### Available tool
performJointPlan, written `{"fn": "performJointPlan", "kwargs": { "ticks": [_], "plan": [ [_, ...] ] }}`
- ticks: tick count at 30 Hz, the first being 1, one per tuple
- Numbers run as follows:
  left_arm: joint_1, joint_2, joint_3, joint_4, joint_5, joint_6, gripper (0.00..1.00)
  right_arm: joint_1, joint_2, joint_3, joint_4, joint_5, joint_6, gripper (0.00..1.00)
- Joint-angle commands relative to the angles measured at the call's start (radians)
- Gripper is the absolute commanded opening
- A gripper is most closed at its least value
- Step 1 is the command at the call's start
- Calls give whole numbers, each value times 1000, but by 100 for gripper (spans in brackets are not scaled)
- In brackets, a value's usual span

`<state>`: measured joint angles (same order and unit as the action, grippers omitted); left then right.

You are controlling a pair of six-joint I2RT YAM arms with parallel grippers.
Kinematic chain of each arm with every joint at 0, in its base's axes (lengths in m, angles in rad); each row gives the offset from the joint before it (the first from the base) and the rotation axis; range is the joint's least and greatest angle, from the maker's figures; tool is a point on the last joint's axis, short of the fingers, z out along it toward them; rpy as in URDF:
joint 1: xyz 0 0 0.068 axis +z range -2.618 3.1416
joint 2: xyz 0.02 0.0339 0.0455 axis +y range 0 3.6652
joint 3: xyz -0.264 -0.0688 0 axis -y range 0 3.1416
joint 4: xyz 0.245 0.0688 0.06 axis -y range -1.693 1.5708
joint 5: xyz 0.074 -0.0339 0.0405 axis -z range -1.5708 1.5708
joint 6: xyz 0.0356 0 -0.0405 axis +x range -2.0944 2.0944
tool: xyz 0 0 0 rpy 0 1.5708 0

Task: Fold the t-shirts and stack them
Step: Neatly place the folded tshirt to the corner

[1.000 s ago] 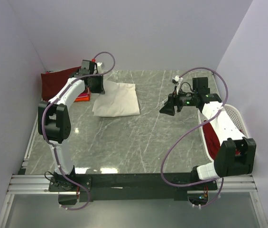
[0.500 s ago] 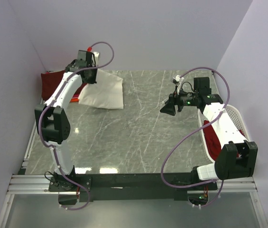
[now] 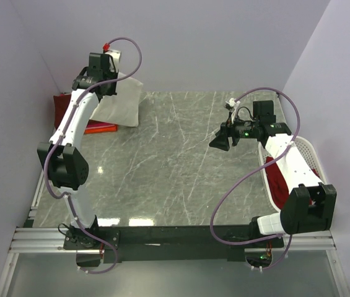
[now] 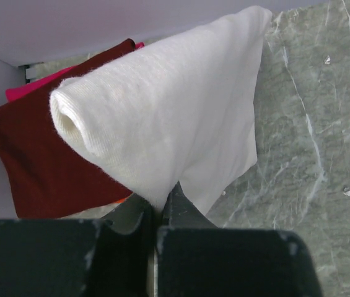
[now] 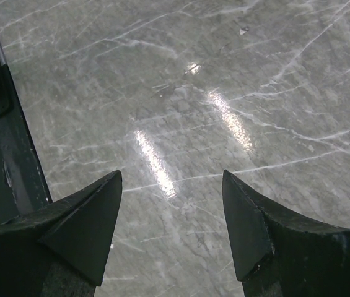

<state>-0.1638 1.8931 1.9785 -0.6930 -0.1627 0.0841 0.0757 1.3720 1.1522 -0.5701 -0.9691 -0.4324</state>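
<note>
Cream-white t-shirt hanging folded from my left pincer, pinched at its edge, held up near the maroon t-shirt at the far left of the tabletop, my right pincer spread, holding nothing.

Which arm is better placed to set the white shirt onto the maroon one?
Left: the left gripper is shut on the white shirt by the maroon shirt; the right gripper hangs open, empty, across the table.
</note>
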Motion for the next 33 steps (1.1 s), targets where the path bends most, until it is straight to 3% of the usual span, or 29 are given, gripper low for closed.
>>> {"fn": "performJointPlan", "kwargs": {
  "ticks": [1,23,33],
  "plan": [
    [7,-86,71,73,-26,19,0,-5,-28,-6,1,-5,-12,72],
    [99,-219,97,69,3,-38,0,-7,-22,-5,-7,4,-19,72],
    [185,-151,109,78,81,-72,0,-10,-21,-3,-13,3,-25,72]
  ]
}}
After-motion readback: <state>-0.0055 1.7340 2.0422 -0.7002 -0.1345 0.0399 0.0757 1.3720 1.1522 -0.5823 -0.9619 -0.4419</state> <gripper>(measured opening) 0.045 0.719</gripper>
